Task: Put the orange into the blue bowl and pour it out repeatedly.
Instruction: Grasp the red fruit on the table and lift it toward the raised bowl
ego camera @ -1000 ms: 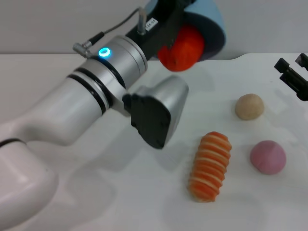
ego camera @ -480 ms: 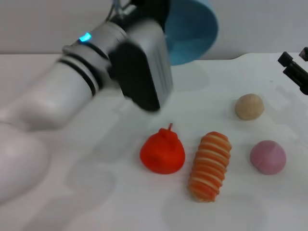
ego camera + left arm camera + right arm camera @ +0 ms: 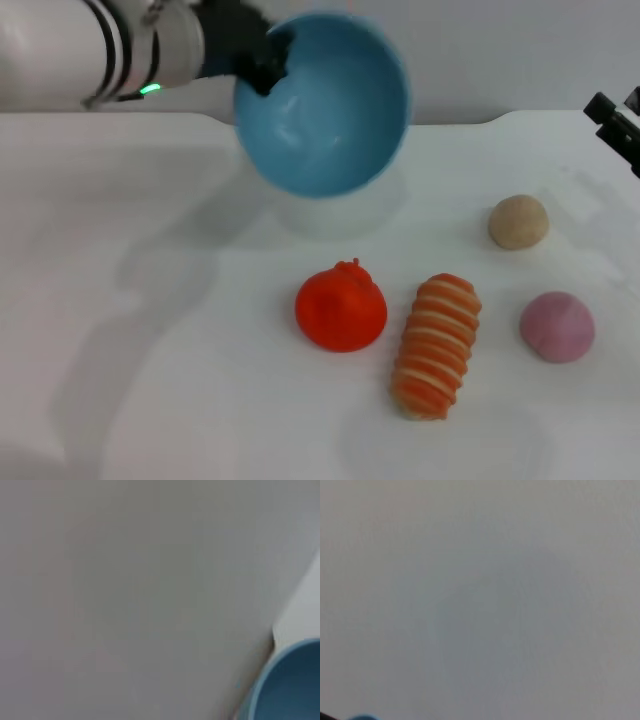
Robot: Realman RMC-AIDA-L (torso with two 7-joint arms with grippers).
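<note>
The left gripper fingers grip the rim of the empty, tilted blue bowl held above the bench, while the orange lies poured out below, awaiting reloading; the right gripper is parked.

The white table carries four things, all gathered toward its right half. The orange sits near the middle of the top, its small stem nub pointing up. Just beside it on the right lies a striped loaf, orange and cream, set lengthwise toward the near edge. Closer to the right edge rests a pink ball, and a tan ball sits behind it, toward the far edge.
</note>
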